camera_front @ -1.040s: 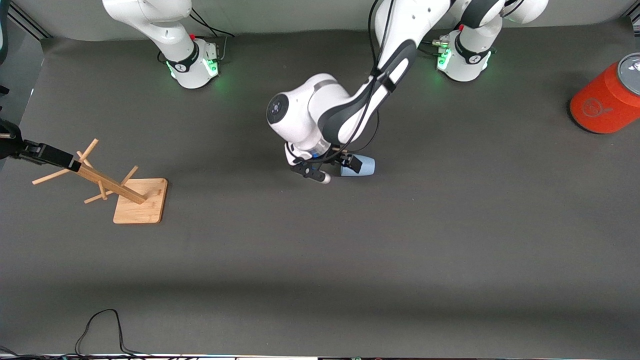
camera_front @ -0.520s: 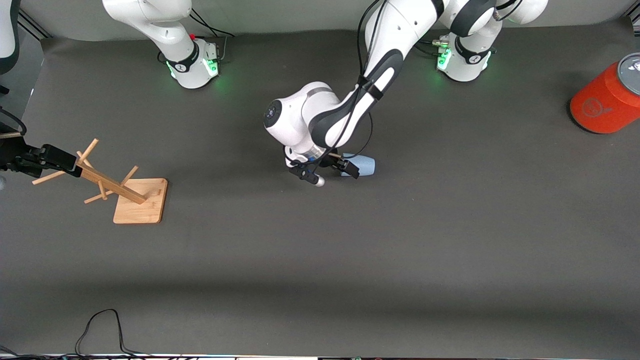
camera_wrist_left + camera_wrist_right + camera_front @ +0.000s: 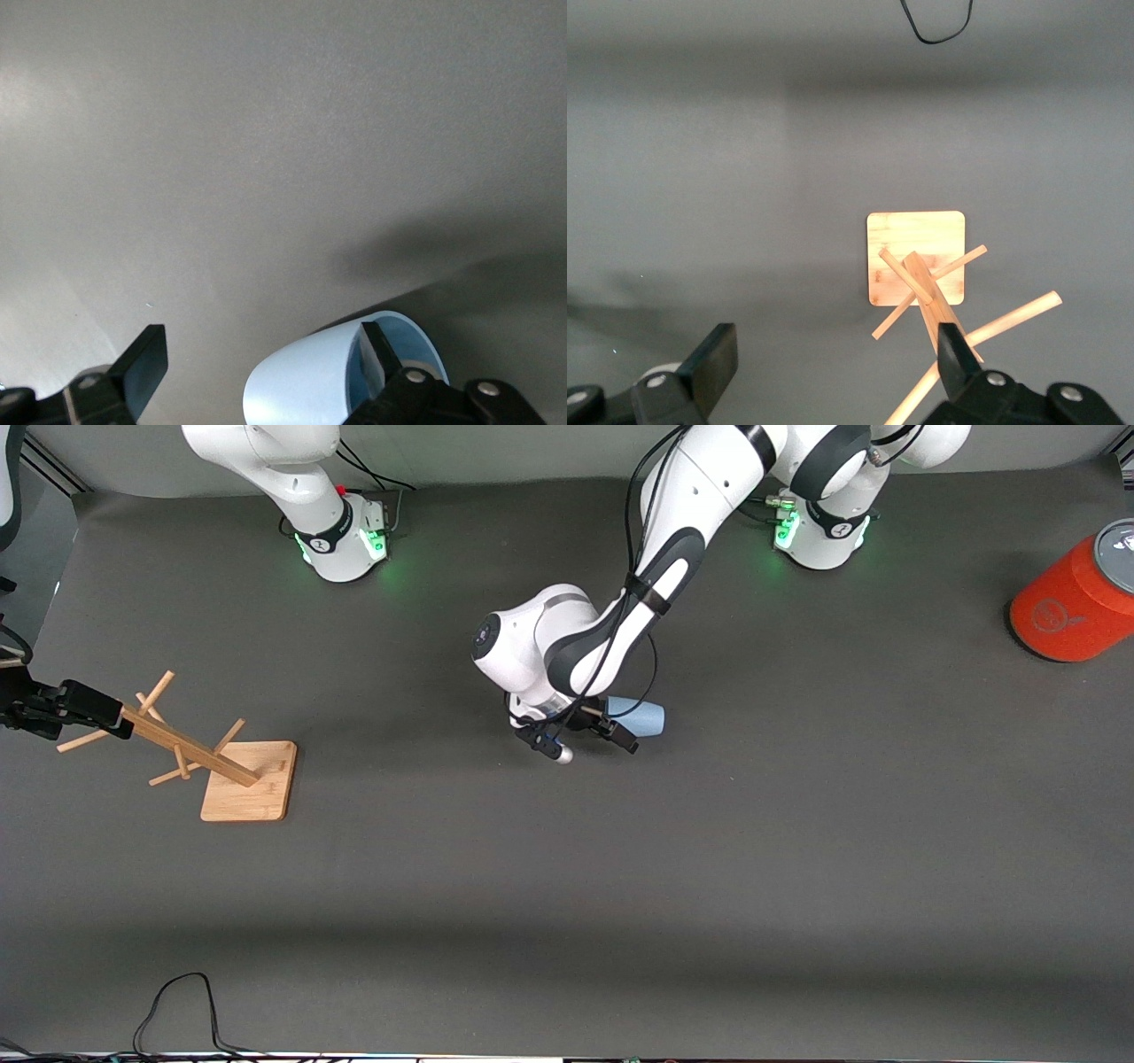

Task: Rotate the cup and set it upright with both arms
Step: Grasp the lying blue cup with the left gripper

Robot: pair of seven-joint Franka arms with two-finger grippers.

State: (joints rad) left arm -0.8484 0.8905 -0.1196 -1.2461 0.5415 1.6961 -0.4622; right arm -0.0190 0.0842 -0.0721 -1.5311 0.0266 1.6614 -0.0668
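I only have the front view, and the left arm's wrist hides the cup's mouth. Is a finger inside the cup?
Observer: Yes. In the left wrist view, one finger of the left gripper sits inside the mouth of the cup, which lies on its side.
Operator: And its partner?
Observer: The other finger is outside, apart from the cup's wall. The jaws are open and nothing is clamped.
Operator: Has the right gripper grabbed the rack?
Observer: No. The right gripper hangs open over the wooden rack. The post's top is beside one finger, not pinched.

left pincer (image 3: 257, 367): spread | one finger (image 3: 379, 347) inside cup (image 3: 306, 381)
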